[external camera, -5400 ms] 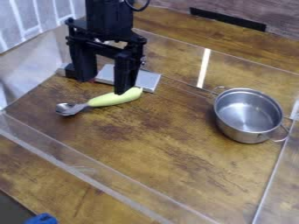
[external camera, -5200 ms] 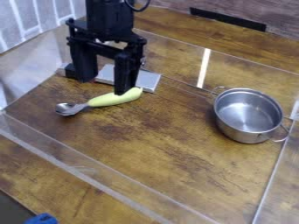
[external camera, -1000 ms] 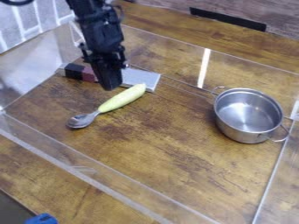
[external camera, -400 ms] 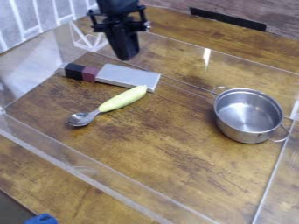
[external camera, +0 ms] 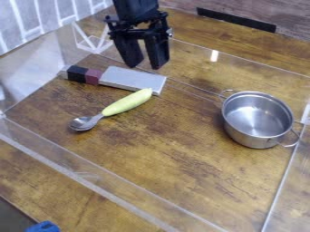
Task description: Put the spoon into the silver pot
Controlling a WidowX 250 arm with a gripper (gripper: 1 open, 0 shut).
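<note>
The spoon (external camera: 112,110) lies on the wooden table, its pale yellow-green handle pointing up-right and its shiny silver bowl (external camera: 82,124) at the lower left. The silver pot (external camera: 256,119) stands empty at the right, a loop handle on each side. My gripper (external camera: 141,64) hangs above and behind the spoon, over the flat grey block, with its two black fingers spread apart. It is open and nothing is between the fingers. The spoon is free of the gripper.
A flat grey rectangular block (external camera: 130,81) with a dark end piece (external camera: 80,72) lies just behind the spoon. Clear acrylic walls (external camera: 72,159) fence the wooden work area on all sides.
The gripper has risen off the spoon's handle end, moved to the right and opened its fingers. Since several seconds ago the spoon has turned, its bowl now nearer the front.
</note>
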